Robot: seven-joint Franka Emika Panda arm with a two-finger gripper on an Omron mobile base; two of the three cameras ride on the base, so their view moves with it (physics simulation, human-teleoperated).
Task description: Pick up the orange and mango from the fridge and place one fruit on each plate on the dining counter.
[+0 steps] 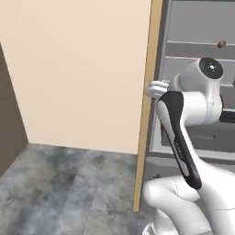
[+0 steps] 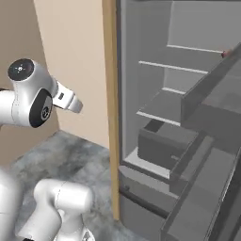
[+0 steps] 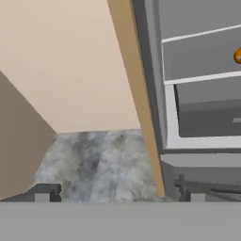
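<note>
The fridge (image 2: pixel 179 141) stands open w/ its pale shelves and grey drawer (image 2: pixel 157 148) exposed, tan side panel (image 2: pixel 110 103) running down its left edge. In the hand view the orange (image 3: pixel 237 56) peeks in at the far right edge, sitting on a shelf (image 3: pixel 202 77) approx. mid-height; just a sliver of it shows. The mango I can't pick out for sure in these views. A small brownish-red round item (image 1: pixel 221 44) sits on an upper shelf, most likely the mango.

Gripper (image 3: pixel 117 195): the two dark tips stand far apart at the bottom of the hand view, nothing between them, so wide open and empty. It hangs outside the fridge, well apart from the orange, aimed more at the floor and panel than at the shelves.

Handling, as a judgement: orange is likely light, firm, w/ a slightly grippy rind, but round, so it may roll if nudged. Best hold is across its widest middle, fingers either side. No long axis to speak of, so approach angle shouldn't matter. Mango would be oval, prob. better gripped across its short width, but its heading can't be read here.
</note>
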